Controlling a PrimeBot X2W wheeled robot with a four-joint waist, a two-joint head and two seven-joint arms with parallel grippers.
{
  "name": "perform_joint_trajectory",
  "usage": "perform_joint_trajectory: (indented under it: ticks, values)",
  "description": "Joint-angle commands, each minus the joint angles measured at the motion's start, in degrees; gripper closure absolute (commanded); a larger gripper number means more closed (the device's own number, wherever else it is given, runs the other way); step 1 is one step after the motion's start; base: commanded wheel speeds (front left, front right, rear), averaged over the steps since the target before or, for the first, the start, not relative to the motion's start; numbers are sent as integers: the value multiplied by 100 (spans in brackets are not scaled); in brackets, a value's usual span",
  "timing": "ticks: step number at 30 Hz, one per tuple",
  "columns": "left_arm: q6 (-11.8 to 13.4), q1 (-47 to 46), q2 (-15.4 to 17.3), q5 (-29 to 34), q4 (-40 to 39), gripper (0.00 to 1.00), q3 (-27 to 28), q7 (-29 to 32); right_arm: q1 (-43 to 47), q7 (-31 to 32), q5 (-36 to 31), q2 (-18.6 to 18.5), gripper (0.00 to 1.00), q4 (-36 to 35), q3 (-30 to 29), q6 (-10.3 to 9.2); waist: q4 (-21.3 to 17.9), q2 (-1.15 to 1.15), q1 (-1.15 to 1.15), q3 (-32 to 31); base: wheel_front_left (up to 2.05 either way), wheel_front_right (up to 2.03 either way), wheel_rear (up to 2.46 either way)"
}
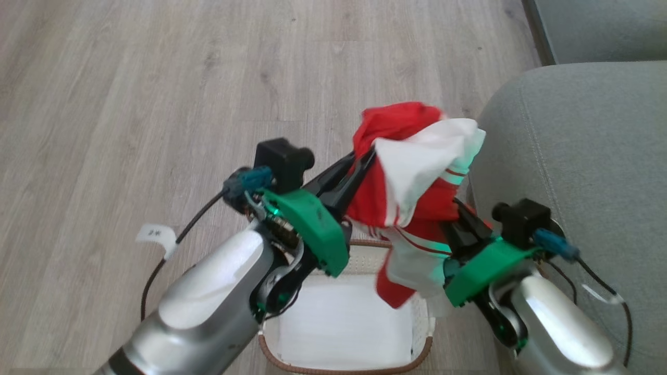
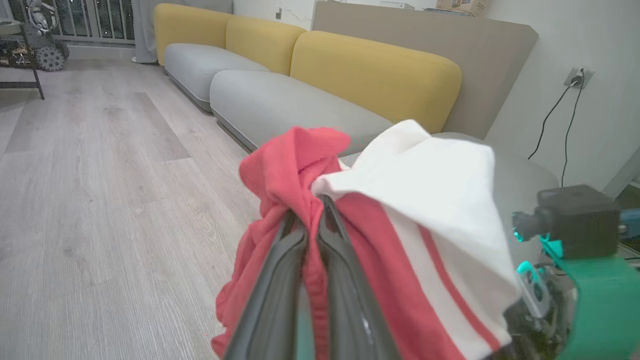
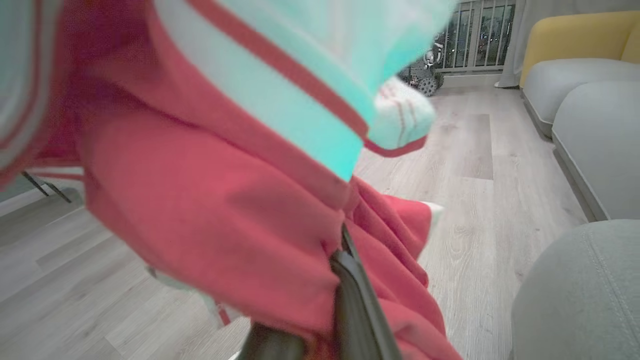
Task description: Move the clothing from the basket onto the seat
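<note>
The clothing (image 1: 411, 172) is a bunched red and white bundle hanging above the basket (image 1: 423, 348), with its lower end drooping over the basket's far right corner. My left gripper (image 1: 366, 156) is shut on a red fold at the bundle's left side; the left wrist view shows both fingers (image 2: 280, 260) pinching the clothing (image 2: 400, 210). My right gripper (image 1: 459, 209) reaches into the bundle from the lower right and is shut on it. In the right wrist view the clothing (image 3: 210, 210) drapes over one dark finger (image 3: 352, 295). The grey seat (image 1: 583, 156) lies just right of the bundle.
A flat white liner (image 1: 344, 323) covers the basket's bottom. Pale wood floor (image 1: 156, 78) spreads to the left and ahead. A long sofa with yellow backs (image 2: 375, 70) runs along the wall. A cable and socket (image 2: 575, 80) are on the wall at right.
</note>
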Motion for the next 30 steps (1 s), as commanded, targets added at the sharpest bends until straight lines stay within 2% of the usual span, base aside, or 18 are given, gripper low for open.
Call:
perform_joint_trajectory:
  ticks: [1,4,5,6,7,19,30]
  values:
    - [38,-143,164,-47,-148,100,282,-69,32,-77,-80,-58,100,-392,-84,-1,-42,0,0,-5,0,0,0]
    - [63,7,232,-77,-127,100,265,-79,258,-77,-156,-121,100,-680,-239,-1,-97,0,0,-11,0,0,0]
    - [91,100,264,-95,-108,76,251,-79,387,-77,-199,-162,100,-845,-338,-1,-133,0,0,-25,0,0,0]
    - [106,141,277,-106,-106,34,250,-83,443,-77,-225,-181,100,-929,-385,-1,-154,0,0,-31,0,0,0]
    - [119,181,287,-125,-106,0,252,-84,495,-77,-253,-196,100,-1011,-435,-1,-177,0,0,-37,0,0,0]
    - [251,411,482,-100,-253,0,273,-188,804,-77,-453,-286,100,-1734,-1040,-1,-606,0,0,24,0,0,0]
    - [238,298,599,70,-465,0,258,-350,823,-73,-631,-421,100,-2313,-1594,-1,-1405,0,0,191,0,0,0]
